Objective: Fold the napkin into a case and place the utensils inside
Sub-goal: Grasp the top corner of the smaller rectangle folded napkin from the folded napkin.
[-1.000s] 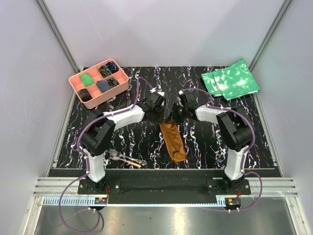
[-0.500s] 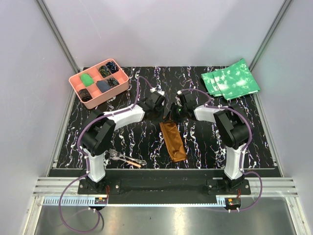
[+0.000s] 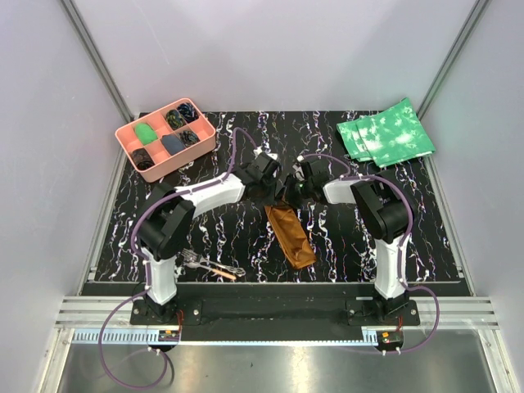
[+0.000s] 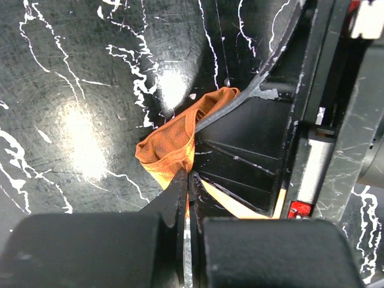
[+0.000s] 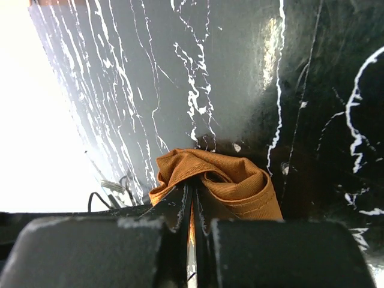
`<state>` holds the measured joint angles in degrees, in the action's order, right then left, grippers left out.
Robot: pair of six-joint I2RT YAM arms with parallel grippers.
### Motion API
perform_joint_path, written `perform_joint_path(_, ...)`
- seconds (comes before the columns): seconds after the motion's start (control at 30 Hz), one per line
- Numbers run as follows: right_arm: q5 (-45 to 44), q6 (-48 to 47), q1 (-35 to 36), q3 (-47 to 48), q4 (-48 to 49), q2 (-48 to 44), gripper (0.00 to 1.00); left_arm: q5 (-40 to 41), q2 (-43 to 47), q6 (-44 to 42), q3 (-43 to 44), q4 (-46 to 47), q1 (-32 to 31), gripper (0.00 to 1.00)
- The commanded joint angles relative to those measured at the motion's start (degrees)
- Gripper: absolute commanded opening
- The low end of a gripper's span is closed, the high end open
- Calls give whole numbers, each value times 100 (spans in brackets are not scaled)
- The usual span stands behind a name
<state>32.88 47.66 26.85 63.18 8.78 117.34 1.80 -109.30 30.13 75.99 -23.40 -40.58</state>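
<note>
The napkin (image 3: 291,237) is lying near the middle of the table (image 3: 205,225), already folded down into a narrow, layered strip running far-left to near-right. It is looking close to a finished case (image 3: 298,250), though from above I cannot tell whether there is a usable opening. Its far end is bunching up off the surface, where both grippers are meeting.

The left gripper (image 4: 184,181) is clamping its fingers tight on a rumpled fold of the rust cloth. The right gripper (image 5: 192,195) is doing the same from the other side, fingers pressed together on a puckered corner. So the folding seems to be at a last adjustment, probably one more tuck or a straightening pull.

The utensils (image 3: 211,265) are sitting well apart from the napkin, at the near left by the left arm's base, both pieces lying together and not yet picked up. Loading them is still left to do.

The pink tray (image 3: 182,162) at far left and the green cloths (image 3: 385,131) at far right are sitting out of the action.
</note>
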Motion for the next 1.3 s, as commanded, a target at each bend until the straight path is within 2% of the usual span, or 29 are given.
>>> perform_joint_path(0.0, 429, 130, -145, -112, 397, 79, 1, -488, -197, 20, 373, 204, 15, 0)
perform_joint_path(0.23, 544, -169, -347, -306, -16, -483, 2, -603, -286, 125, 171, 344, 120, 0)
perform_joint_path(0.43, 544, -213, -356, -622, 27, -660, 2, -558, -145, 142, 92, 415, 129, 0)
perform_joint_path(0.7, 878, -90, -295, -798, 476, -282, 2, -822, -206, 274, 179, 468, 129, 0)
perform_joint_path(1.03, 799, -345, -286, -781, 362, 8, 1, -1077, -1022, 406, 504, 469, 111, 0)
perform_joint_path(1.27, 307, -819, -286, -816, -559, -711, 1, -734, -866, 354, 198, 468, 103, 0)
